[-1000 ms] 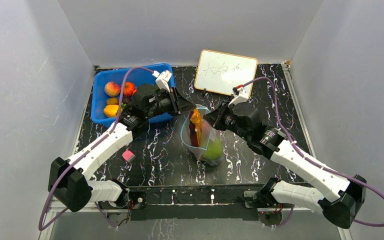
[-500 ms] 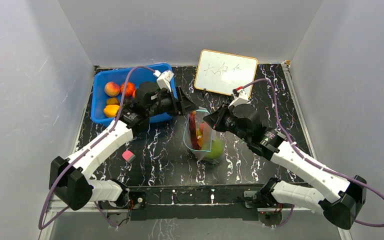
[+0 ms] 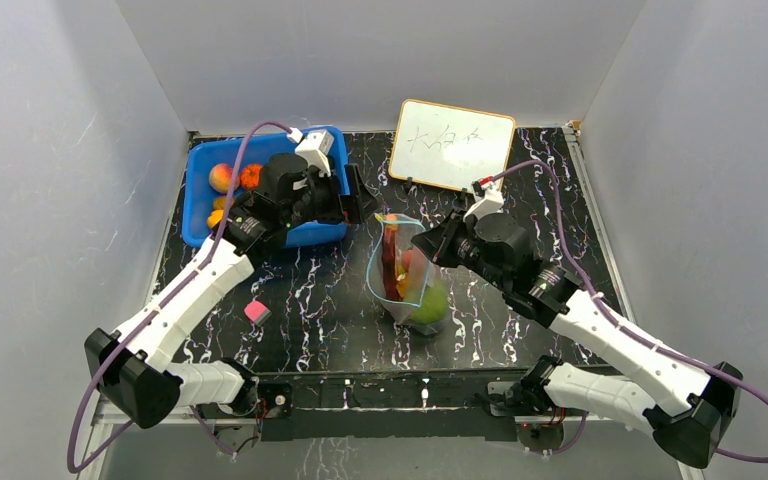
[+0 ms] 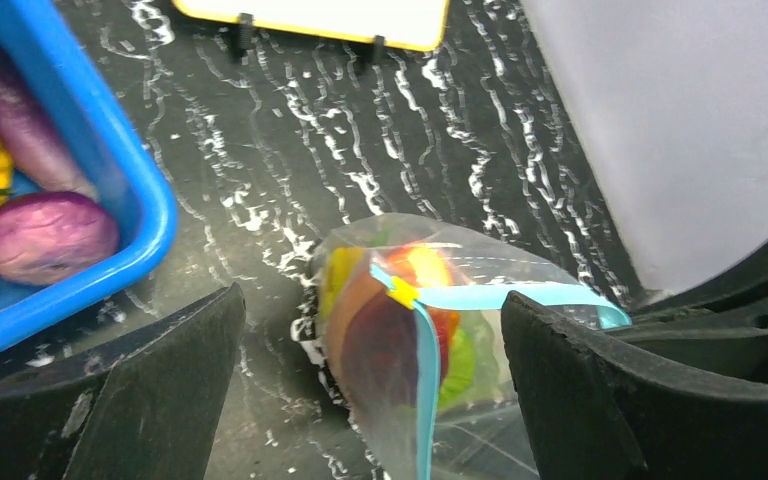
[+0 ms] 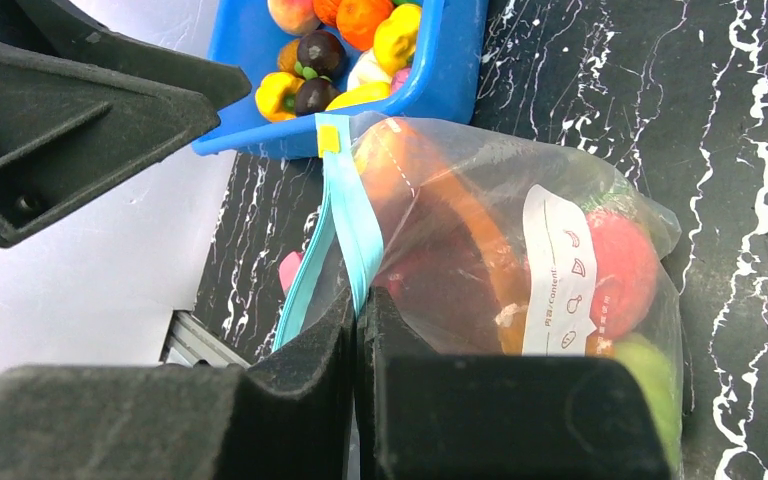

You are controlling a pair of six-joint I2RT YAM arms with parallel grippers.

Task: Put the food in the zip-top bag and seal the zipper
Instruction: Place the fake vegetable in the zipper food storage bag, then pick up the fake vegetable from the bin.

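The zip-top bag stands at the table's middle, its mouth open, with its blue-teal zipper held up by my right gripper, which is shut on the strip. Inside the bag are food pieces: a long dark-red and orange slice, a green round fruit and a red piece. My left gripper hangs wide open and holds nothing, left of and behind the bag's mouth. In the left wrist view the bag shows between its fingers, apart from them.
A blue bin at the back left holds more toy food. A whiteboard leans at the back. A small pink cube lies on the table left of the bag.
My left gripper opened and let go of an orange-yellow piece, which dropped down into the bag. The left arm drew back toward the bin. The right gripper kept its hold on the zipper.
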